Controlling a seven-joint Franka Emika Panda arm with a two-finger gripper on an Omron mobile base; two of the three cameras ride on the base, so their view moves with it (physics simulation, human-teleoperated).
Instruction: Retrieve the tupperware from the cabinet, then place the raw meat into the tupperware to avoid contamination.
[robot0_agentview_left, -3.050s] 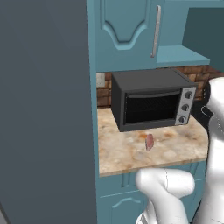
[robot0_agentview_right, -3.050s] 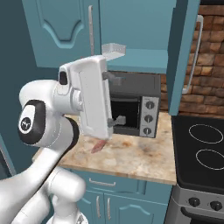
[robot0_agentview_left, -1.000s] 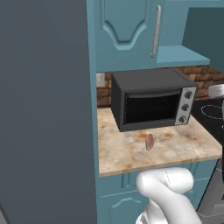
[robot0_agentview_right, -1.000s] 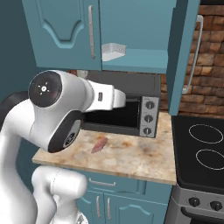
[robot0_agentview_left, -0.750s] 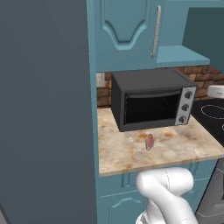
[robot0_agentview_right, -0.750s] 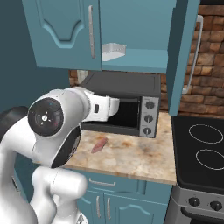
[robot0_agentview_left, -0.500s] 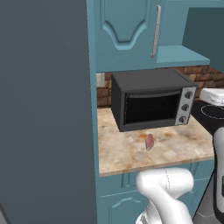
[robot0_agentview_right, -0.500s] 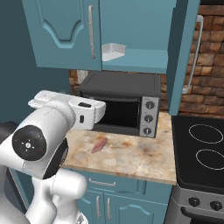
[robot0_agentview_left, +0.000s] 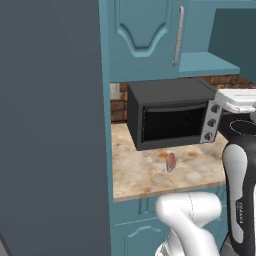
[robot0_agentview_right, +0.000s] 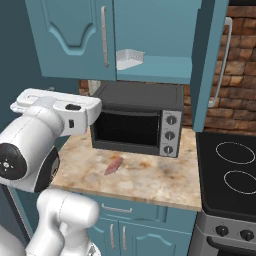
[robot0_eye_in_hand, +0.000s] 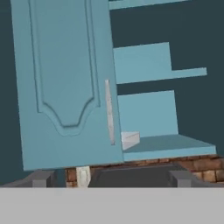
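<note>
Two pincer (robot0_eye_in_hand: 109, 177) tips spread wide, aimed level at cabinet (robot0_eye_in_hand: 65, 83)

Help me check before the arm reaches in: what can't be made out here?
- Tupperware: hand view, its left end is hidden behind the closed cabinet door.
- Tupperware contents: right base view, too small.
- Raw meat: left base view, too small for detail.
- Stove: right base view, cut by the right edge.

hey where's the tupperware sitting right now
In the right base view the tupperware sits on the open cabinet's lower shelf, at its left end by the closed door's handle, above the microwave.
</note>
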